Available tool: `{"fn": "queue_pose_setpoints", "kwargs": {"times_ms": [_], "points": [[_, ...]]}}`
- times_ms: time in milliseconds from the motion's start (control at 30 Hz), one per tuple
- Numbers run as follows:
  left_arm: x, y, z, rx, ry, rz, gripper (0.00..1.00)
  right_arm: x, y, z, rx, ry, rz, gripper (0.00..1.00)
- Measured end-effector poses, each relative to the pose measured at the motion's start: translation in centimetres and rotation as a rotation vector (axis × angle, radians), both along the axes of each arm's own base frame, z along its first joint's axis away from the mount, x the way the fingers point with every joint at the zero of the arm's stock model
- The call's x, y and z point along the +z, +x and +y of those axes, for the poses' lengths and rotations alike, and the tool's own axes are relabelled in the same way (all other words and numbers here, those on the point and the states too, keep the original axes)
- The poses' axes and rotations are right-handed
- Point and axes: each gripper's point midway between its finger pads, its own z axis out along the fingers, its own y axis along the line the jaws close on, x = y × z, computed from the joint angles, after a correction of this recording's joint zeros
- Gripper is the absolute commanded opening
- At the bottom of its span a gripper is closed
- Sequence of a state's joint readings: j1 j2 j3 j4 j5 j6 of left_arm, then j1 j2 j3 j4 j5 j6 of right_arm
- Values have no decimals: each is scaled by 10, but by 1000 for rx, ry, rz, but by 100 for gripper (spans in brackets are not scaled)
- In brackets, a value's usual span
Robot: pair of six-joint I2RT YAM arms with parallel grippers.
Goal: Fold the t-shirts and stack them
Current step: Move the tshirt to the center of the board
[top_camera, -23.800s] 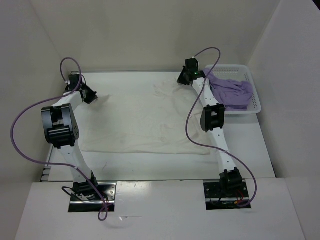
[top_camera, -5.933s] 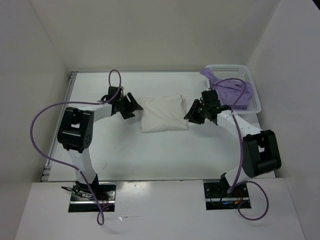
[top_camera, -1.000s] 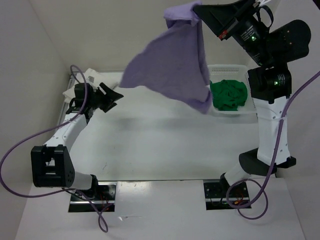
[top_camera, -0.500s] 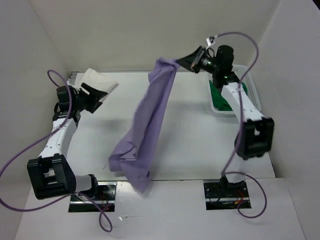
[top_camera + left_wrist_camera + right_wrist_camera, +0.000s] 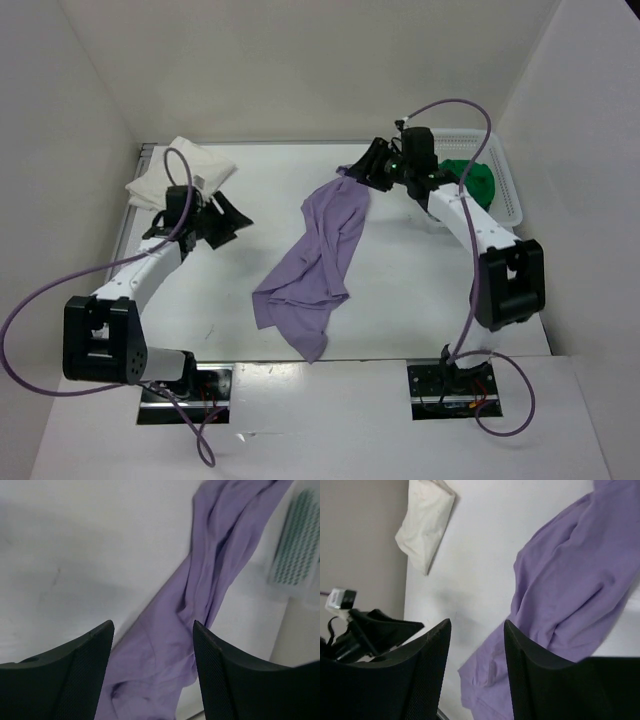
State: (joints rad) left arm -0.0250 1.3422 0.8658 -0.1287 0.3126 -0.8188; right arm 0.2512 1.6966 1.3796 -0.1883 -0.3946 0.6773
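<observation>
1. Nearby, on the white table (image 5: pixel 420 290): a folded white t-shirt (image 5: pixel 182 170) at the far left corner, well apart from the lavender t-shirt (image 5: pixel 318 250), which sprawls unfolded in a long diagonal strip across the middle.
2. Between those two: the left gripper (image 5: pixel 238 218), fingers spread, gripping nothing, aimed toward the lavender cloth.
3. At the strip's far end: the right gripper (image 5: pixel 358 172), jaws apart, nothing pinched between them in the wrist view. Touching the cloth or just above it, cannot tell.
4. Hard to read: the lavender shirt's shape, bunched and creased, with sleeves and collar not told apart. Near end close to the table's near edge.
5. Partly screened by the right arm (image 5: pixel 470 225): a white perforated basket (image 5: pixel 508 200) at the far right, holding the crumpled green t-shirt (image 5: pixel 470 178).
</observation>
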Motion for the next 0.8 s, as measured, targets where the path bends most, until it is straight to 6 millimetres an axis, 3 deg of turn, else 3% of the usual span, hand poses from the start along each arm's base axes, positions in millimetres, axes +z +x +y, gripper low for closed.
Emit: {"fn": "queue_pose_setpoints", "kwargs": {"times_ms": [67, 133, 233, 300, 400, 533, 600, 733, 800], "points": [[-24, -21, -21, -67, 26, 74, 71, 5, -23, 13, 24, -34, -28, 54], [-43, -43, -41, -139, 53, 130, 71, -15, -48, 28, 52, -81, 2, 55], [-60, -72, -67, -234, 84, 190, 71, -79, -101, 45, 124, -178, 145, 57], [-61, -82, -82, -289, 112, 184, 74, -123, -145, 47, 173, -254, 266, 57], [-50, -82, -105, -366, 143, 132, 74, -157, -190, 47, 219, -342, 379, 57], [-33, -53, -131, -413, 135, 57, 71, -163, -201, 43, 204, -364, 398, 57], [-37, -40, -140, -425, 128, 53, 70, -161, -199, 43, 193, -363, 389, 57], [-65, -37, -148, -457, 138, 112, 64, -162, -205, 49, 204, -373, 386, 57], [-82, -40, -149, -474, 147, 155, 62, -165, -207, 52, 209, -380, 388, 52]]}}
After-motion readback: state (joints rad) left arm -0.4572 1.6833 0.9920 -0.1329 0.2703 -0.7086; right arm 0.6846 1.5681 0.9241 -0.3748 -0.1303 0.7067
